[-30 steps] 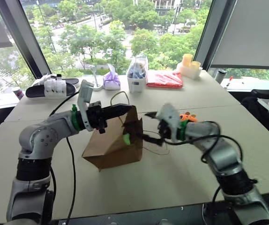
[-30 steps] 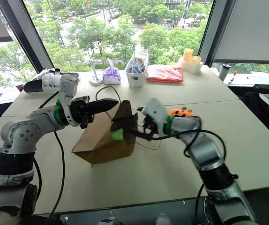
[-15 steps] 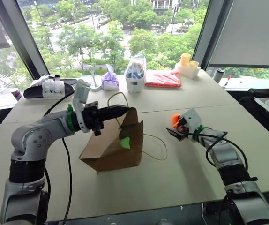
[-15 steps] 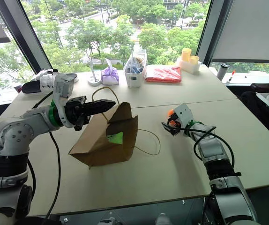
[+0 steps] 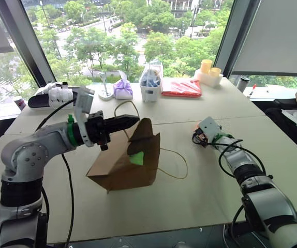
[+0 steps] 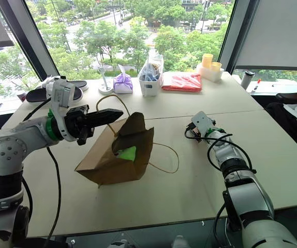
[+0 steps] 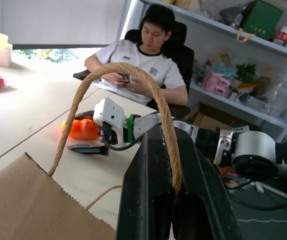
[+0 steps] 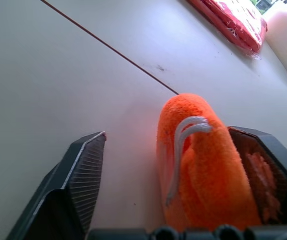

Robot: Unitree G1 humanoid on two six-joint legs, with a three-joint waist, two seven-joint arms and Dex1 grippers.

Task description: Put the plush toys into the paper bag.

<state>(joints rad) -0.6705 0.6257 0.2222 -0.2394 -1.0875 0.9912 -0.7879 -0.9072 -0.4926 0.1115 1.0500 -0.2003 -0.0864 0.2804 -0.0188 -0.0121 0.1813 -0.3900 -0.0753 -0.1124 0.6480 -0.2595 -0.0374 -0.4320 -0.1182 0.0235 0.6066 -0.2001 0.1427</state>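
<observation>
The brown paper bag [image 5: 118,164] lies tilted on the table, its mouth facing right. My left gripper [image 7: 166,134] is shut on its upper cord handle [image 7: 78,102] and holds it up. The lime green plush toy [image 5: 136,158] sits in the bag's mouth. The orange plush toy [image 8: 203,170] lies on the table to the right of the bag. My right gripper [image 8: 167,136] is open around it: one finger [image 8: 263,160] touches its side, the other [image 8: 81,175] stands apart. From the left wrist view the orange plush toy [image 7: 82,128] shows between my right gripper's fingers.
Along the window edge stand a purple tied pouch [image 5: 123,89], a white container [image 5: 151,86], a flat red packet [image 5: 181,87], yellow cups [image 5: 208,72] and black-and-white sandals [image 5: 55,95]. A person [image 7: 142,65] sits past the table's right side. The lower handle's cord [image 5: 177,168] loops over the table.
My right arm has swung away from the bag's mouth, to the right and down, and its fingers now straddle the orange toy. The left gripper kept holding the handle.
</observation>
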